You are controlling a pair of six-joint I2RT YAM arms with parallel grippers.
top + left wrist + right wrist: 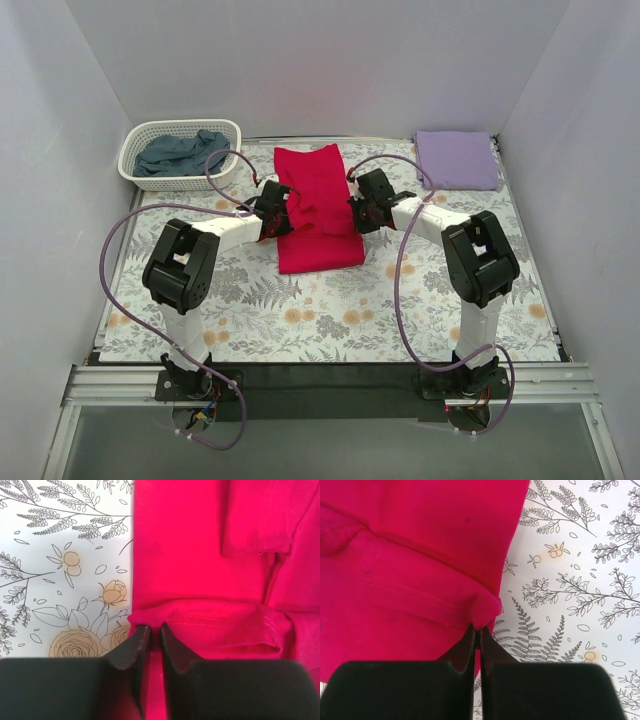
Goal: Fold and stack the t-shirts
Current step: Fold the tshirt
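**Left gripper (150,631), right gripper (477,630): both clenched on crimson t-shirt (318,215)**

Shirt lies mid-table on floral covering (300,320), its folded edge pinched at left and right sides. Risk: shallow fingertip pinches may slip, or uneven arm travel may skew the fold.

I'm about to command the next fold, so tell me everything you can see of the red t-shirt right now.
The red t-shirt is plain bright crimson, soft cloth with stitched hems. It lies mid-table on the floral covering, partly folded into a long strip running away from the arms, rumpled across its middle. The left claw pinches a hemmed fold at its left edge, the right claw a fold at its right edge. Nothing else touches it.
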